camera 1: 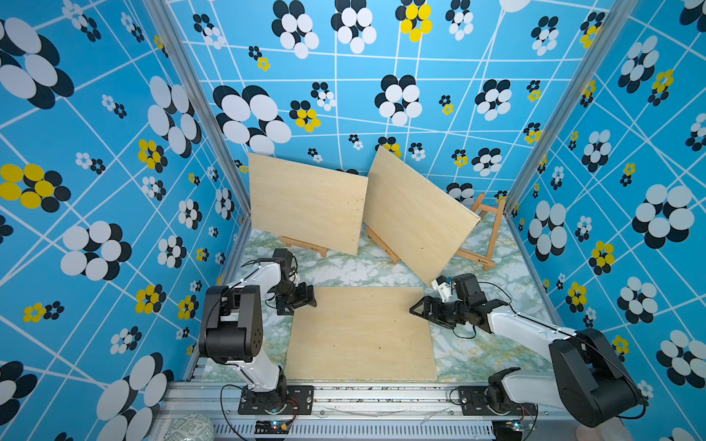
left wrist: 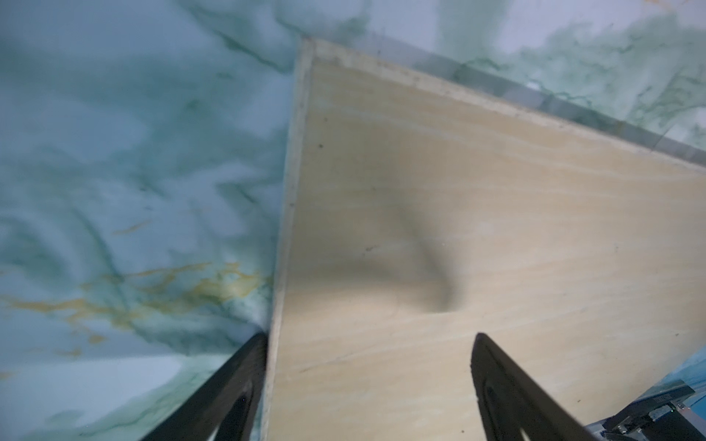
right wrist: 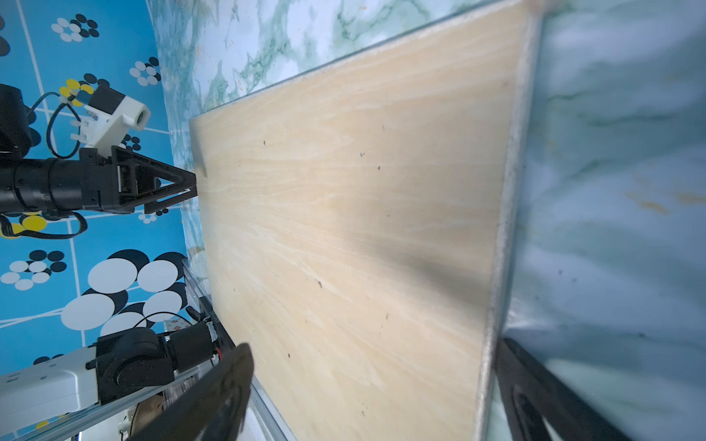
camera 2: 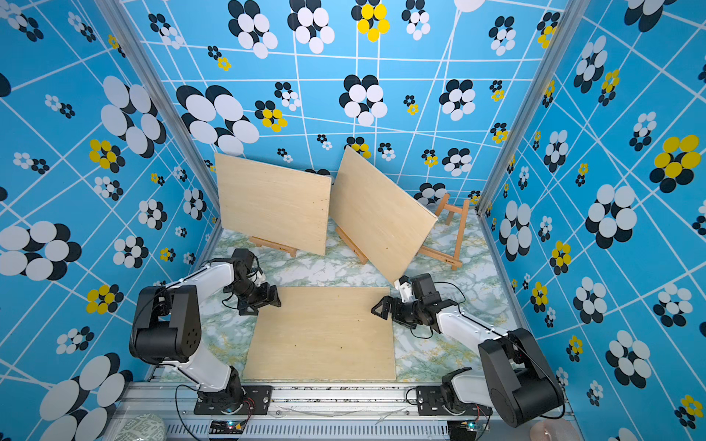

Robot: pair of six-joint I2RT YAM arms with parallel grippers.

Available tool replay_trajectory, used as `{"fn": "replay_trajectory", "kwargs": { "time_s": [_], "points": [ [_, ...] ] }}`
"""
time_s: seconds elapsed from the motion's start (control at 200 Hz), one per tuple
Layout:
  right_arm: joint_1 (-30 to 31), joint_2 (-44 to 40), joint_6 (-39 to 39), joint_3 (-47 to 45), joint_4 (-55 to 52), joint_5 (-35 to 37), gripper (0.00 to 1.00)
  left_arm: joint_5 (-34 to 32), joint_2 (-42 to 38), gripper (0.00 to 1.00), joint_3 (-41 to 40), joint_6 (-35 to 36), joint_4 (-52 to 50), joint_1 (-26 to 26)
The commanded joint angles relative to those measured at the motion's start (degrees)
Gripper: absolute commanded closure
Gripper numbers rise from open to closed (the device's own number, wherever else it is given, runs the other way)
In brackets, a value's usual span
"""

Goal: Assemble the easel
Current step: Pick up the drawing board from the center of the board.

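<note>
Top view, board (camera 1: 305, 202) on easel (camera 1: 303, 244), seemingly propped

the left board (camera 1: 305, 202) hides most of the left easel (camera 1: 305, 246). the tilted board (camera 1: 416, 217) hides most of the middle easel (camera 1: 384, 247) and part of the right easel (camera 1: 495, 229). the dark marks (camera 1: 482, 262) on the easels are too small to read. in the left wrist view the table (left wrist: 114, 191) is blurry, and the picture's edge cuts off the fingers of the left gripper (left wrist: 370, 336). the right wrist view cuts off the right gripper (right wrist: 374, 343) too.
</note>
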Motion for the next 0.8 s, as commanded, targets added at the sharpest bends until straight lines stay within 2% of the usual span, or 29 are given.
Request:
{"fn": "replay_trajectory", "kwargs": {
  "time_s": [0.0,0.26,0.49,0.795],
  "points": [
    [2.2,-3.14,3.09,-1.68,0.64,-9.71,0.01,15.79,4.3,0.15,-2.92,0.59,6.55,-1.63],
    [2.24,-5.11,7.46,-4.47,6.54,-12.04,0.0,20.51,4.68,0.16,-3.54,-0.36,8.74,-1.64],
    [2.23,-10.54,9.37,-4.95,7.24,-12.67,0.01,22.72,4.01,0.16,-3.82,-0.72,9.36,-1.3],
    [2.23,-16.74,12.16,-3.46,4.67,-14.01,0.01,21.42,3.51,0.16,-3.68,-0.01,8.02,0.39]
  ]
}}
